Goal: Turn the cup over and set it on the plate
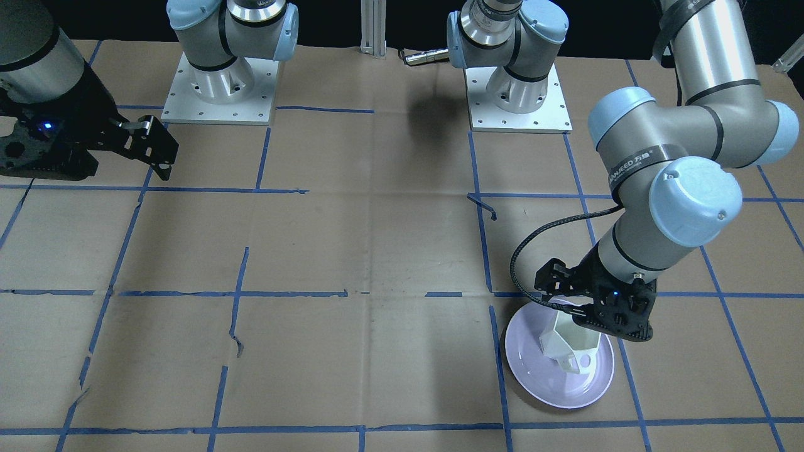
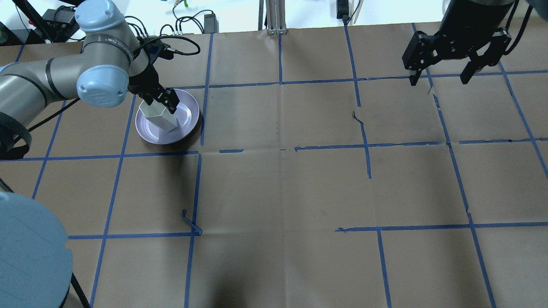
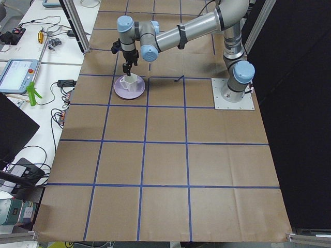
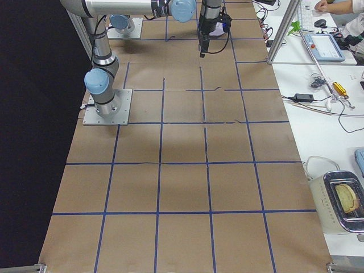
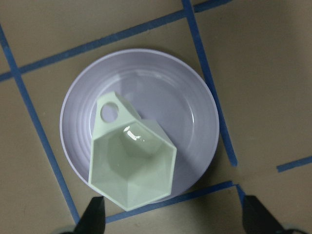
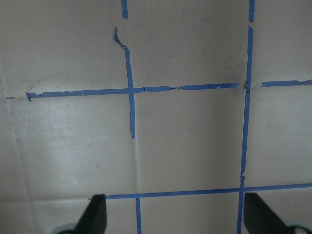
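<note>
The white faceted cup [image 5: 131, 165] stands mouth up on the pale lavender plate [image 5: 195, 97], toward one side of it, its handle [image 5: 109, 113] pointing to the plate's rim. My left gripper [image 5: 175, 219] hangs just above the cup, jaws wide open and holding nothing. One fingertip [image 5: 93, 214] is close beside the cup's rim. The same shows in the overhead view: cup [image 2: 160, 117], plate [image 2: 188, 115], left gripper [image 2: 160, 99]. In the front view the cup [image 1: 568, 342] sits on the plate [image 1: 534, 383]. My right gripper [image 2: 441, 77] is open and empty, far off at the back right.
Brown paper with a blue tape grid covers the table [image 2: 278, 179]. Both arm bases [image 1: 220, 88] stand at the robot's edge. The right wrist view shows only bare paper and tape [image 6: 185, 141]. Cables and gear lie beyond the far edge [image 2: 188, 17].
</note>
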`<state>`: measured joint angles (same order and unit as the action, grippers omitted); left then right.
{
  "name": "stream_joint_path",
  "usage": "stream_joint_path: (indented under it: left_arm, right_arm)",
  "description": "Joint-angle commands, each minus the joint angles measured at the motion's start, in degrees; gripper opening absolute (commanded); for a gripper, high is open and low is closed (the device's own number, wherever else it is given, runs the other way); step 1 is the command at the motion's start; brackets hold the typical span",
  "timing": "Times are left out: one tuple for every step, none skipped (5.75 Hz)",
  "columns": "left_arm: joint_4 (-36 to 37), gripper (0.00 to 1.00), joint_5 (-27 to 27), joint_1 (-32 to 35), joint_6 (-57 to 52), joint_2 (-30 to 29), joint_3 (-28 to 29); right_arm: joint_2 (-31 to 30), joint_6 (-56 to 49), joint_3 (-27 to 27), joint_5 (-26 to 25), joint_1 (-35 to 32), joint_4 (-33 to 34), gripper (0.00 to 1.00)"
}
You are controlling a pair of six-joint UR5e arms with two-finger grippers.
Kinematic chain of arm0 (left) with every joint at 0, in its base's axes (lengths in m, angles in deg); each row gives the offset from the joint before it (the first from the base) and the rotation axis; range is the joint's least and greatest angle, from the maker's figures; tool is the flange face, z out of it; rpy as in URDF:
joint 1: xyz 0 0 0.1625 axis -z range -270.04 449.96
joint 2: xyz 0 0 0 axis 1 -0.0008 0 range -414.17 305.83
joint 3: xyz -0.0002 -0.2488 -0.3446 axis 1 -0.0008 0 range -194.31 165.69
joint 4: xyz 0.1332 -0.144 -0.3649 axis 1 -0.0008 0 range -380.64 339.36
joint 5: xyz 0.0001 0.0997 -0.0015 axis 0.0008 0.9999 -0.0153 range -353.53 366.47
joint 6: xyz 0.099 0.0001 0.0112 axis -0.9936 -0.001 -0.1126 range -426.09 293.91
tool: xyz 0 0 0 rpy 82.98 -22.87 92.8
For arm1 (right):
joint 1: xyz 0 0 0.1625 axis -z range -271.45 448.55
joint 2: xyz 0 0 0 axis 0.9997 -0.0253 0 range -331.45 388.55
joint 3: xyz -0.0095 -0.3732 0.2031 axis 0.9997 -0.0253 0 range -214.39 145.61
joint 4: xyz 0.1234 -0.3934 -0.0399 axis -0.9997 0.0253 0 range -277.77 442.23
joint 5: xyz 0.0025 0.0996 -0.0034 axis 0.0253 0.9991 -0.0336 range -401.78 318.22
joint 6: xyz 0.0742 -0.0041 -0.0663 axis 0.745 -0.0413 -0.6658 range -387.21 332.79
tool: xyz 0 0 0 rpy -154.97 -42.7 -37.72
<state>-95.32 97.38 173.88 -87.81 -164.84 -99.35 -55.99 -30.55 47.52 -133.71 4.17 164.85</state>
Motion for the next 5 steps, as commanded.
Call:
stream_joint_path:
  left_arm:
    - [-14.46,0.99,0.14,4.99,9.54,2.81,9.84]
    - [-16.53,0.99,0.05,6.94,14.29,4.66,11.63]
    - [-17.51,0.99,-0.65,7.57,15.73,7.29,10.52]
    - [-17.52,0.99,-0.22,8.1,15.83,11.14,5.81]
    - [-17.0,0.99,-0.21,8.1,15.57,16.66,0.1]
  right_arm:
    - [-0.01,0.0,0.0,0.0,0.0,0.0,1.0]
    - [-0.01,0.0,0.0,0.0,0.0,0.0,1.0]
    - [-0.01,0.0,0.0,0.0,0.0,0.0,1.0]
    - [-0.01,0.0,0.0,0.0,0.0,0.0,1.0]
    - [-0.01,0.0,0.0,0.0,0.0,0.0,1.0]
